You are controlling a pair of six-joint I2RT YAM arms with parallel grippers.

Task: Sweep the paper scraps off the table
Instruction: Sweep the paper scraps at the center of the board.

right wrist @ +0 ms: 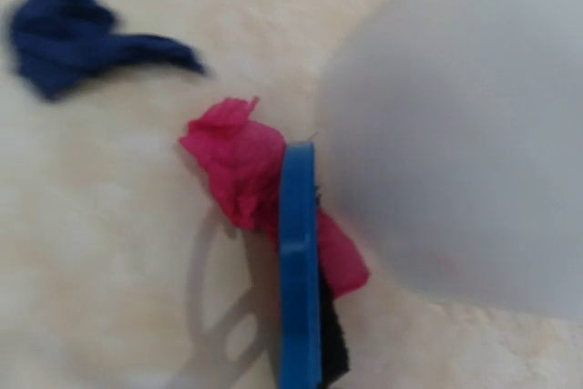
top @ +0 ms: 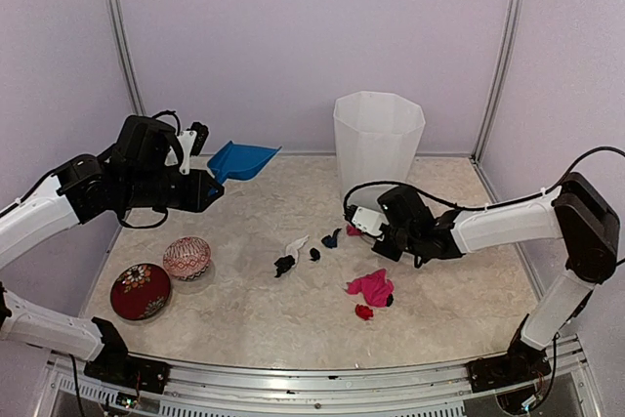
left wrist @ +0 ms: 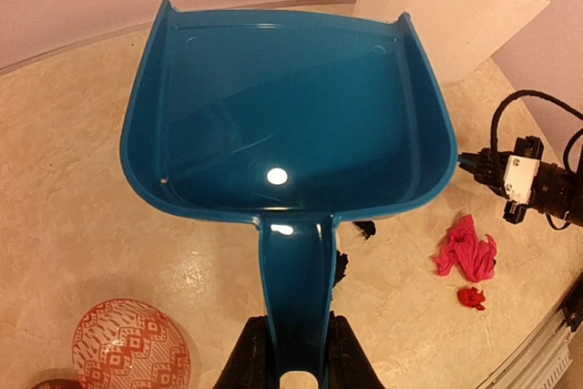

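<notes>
My left gripper [left wrist: 296, 357] is shut on the handle of the blue dustpan [left wrist: 291, 116] and holds it above the table [top: 244, 310] at the back left [top: 244, 158]. My right gripper [top: 357, 226] is low beside the bin. A blue brush [right wrist: 298, 261] with black bristles stands out from it against a pink scrap [right wrist: 239, 166], with a dark blue scrap [right wrist: 64, 38] beyond. Its own fingers are hidden. Other paper scraps lie mid-table: pink [top: 371, 286], red [top: 363, 312], black [top: 284, 265], white [top: 296, 242].
The tall white bin [top: 378, 144] stands at the back centre-right, close to the right gripper. A dark red bowl [top: 140, 290] and a pink patterned bowl [top: 187, 258] sit front left. Walls enclose three sides; a metal frame edge [top: 322, 378] runs along the front.
</notes>
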